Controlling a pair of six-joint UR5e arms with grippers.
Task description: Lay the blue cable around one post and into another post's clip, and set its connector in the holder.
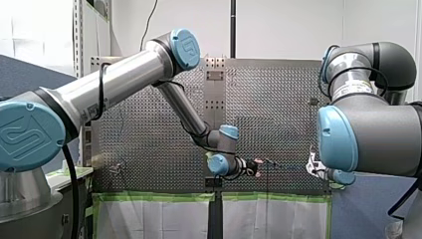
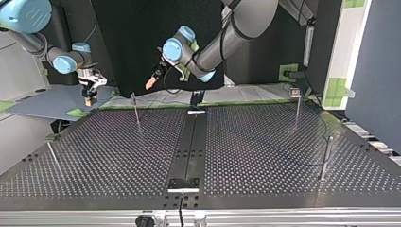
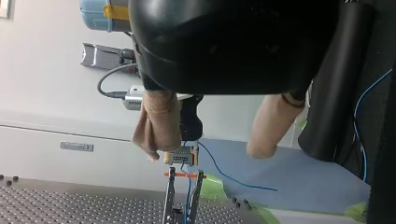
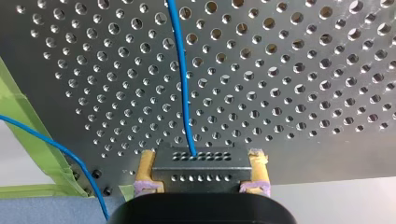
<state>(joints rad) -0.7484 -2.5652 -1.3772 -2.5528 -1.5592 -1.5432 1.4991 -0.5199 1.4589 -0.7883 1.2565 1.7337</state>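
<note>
Over perforated table, right jaws gripping connector, blue cable trailing; left jaws spread apart

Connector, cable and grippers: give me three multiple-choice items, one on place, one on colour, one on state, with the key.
1. Where is the connector? A in a holder; B in my right gripper; C hanging from a post.
2. What colour is the cable? A red; B white; C blue.
3. How is my left gripper? A open, empty; B shut on the cable; C shut on a post.
Key: B, yellow pads clamp it; C, the strand leaving it is blue; A, beige pads stand apart, nothing between.
</note>
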